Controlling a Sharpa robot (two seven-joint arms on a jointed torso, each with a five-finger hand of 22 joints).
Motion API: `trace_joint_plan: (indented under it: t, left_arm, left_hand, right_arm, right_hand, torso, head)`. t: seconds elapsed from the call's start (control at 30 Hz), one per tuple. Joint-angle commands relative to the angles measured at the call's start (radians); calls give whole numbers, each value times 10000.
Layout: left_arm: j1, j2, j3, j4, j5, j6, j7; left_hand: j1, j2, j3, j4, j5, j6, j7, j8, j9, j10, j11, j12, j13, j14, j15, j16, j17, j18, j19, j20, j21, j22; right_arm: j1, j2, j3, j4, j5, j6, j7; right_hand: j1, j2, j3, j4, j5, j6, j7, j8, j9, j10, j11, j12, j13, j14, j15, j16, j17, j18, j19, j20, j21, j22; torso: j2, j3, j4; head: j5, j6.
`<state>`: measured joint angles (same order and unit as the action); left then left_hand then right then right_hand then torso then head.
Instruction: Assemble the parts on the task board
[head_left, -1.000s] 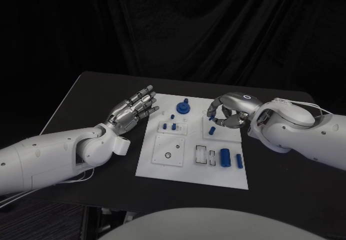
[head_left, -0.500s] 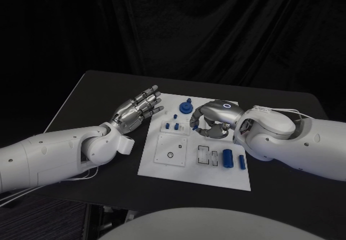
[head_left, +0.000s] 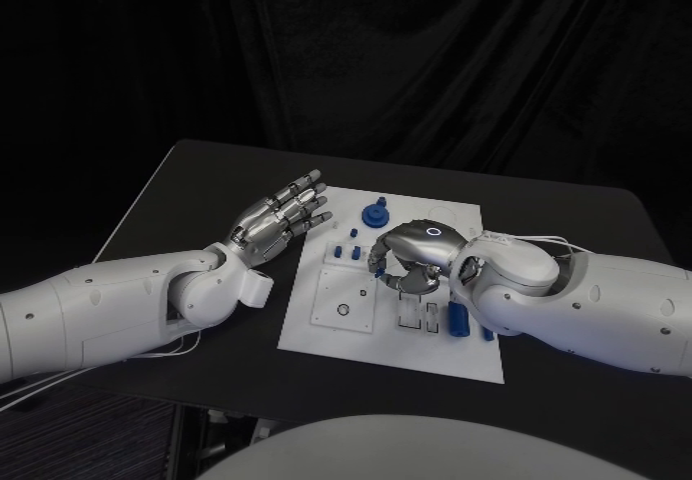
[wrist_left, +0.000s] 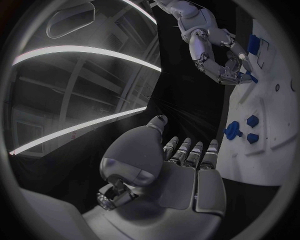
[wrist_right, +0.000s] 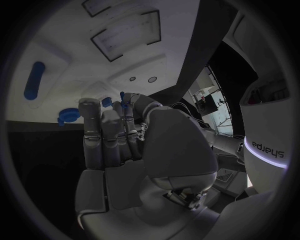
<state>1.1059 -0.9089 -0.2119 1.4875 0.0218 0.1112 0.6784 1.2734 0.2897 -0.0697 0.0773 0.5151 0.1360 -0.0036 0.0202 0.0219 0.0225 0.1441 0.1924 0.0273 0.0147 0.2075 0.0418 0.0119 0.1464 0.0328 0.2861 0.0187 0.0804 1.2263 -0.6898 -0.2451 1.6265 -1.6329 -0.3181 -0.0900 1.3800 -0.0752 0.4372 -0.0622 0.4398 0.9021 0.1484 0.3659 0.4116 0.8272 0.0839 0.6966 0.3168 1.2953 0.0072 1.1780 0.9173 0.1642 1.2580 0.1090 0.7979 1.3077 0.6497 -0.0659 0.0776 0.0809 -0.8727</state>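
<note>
The white task board (head_left: 346, 345) lies in the middle of the black table. My right hand (head_left: 410, 256) hovers low over the board's middle with its fingers curled in. In the right wrist view it pinches a small blue part (wrist_right: 124, 106) between thumb and fingertips (wrist_right: 103, 112). My left hand (head_left: 280, 221) is held open, palm down and fingers spread, just left of the board and touching nothing. A blue round knob (head_left: 375, 213) stands at the board's far edge, small blue pegs (head_left: 342, 252) sit beside it, and a blue cylinder (head_left: 457, 318) lies at the near right.
The black table (head_left: 202, 180) has bare room to the left and at the far side of the board. Two framed recesses (head_left: 342, 300) sit in the board's near half. My right forearm (head_left: 577, 300) crosses the board's right edge.
My right hand has travelled from the board's far right corner to its middle, still curled and covering the spot where a blue peg stood. The left hand has hardly moved.
</note>
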Motion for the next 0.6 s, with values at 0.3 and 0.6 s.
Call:
trace_joint_plan:
  t: [0.3,0.6]
  left_arm:
    - [-17,97,8,-67,-65,123,821]
    - [-22,124,8,-92,-65,185,746]
  left_hand:
    - [-109,-17,60,9,35,-14,54,26,4,-24,82,32,14,4,24,13,3,82,15,47,47,15]
    - [-108,-12,75,7,40,-15,52,25,3,-25,83,30,14,4,29,17,4,80,17,49,48,16]
  right_arm:
    - [-254,359,8,-273,-334,-14,-218]
    - [-365,485,10,-348,-341,-6,-191]
  right_hand:
    - [-12,-84,-10,20,-60,38,-21,-30,-1,145,-12,-71,-7,51,-21,95,47,-207,67,-17,56,753]
    - [-20,-90,-3,25,-62,26,-21,-57,-10,178,-16,-80,-14,58,-25,110,62,-208,74,-19,67,753]
  torso:
    - [-7,1,-8]
    - [-3,12,-23]
  head:
    - [54,1]
    - [47,1]
